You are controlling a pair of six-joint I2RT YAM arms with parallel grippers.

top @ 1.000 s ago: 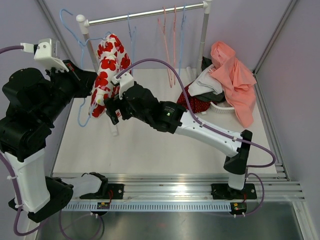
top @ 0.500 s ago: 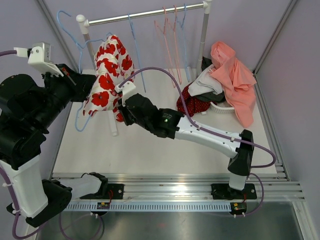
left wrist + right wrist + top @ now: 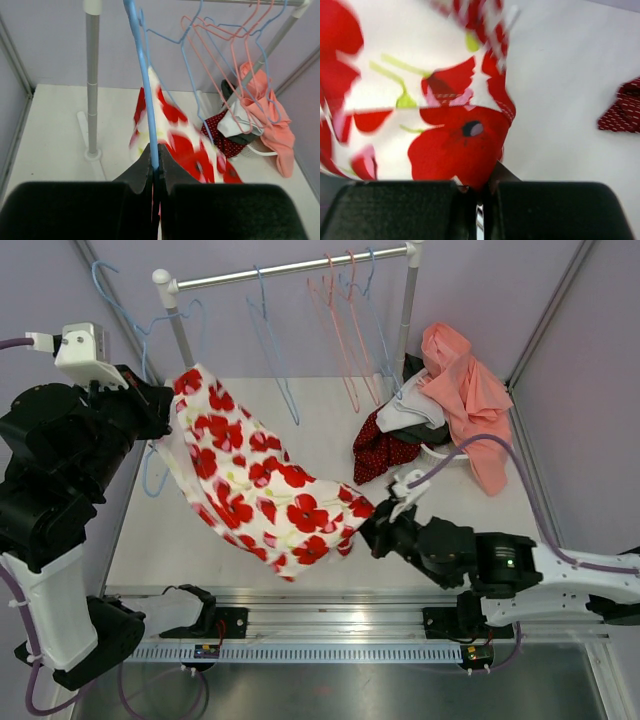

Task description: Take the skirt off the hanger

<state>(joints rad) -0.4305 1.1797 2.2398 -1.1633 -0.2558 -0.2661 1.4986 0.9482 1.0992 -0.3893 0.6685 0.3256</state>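
Pulled back toward its base, the right gripper point(image 3: 372, 530) is clamped on the floral skirt point(image 3: 262, 490), stretched from the left gripper point(image 3: 155, 167) (pinched on the blue hanger point(image 3: 142, 75)).

No readable text anywhere (prints on fabric only).
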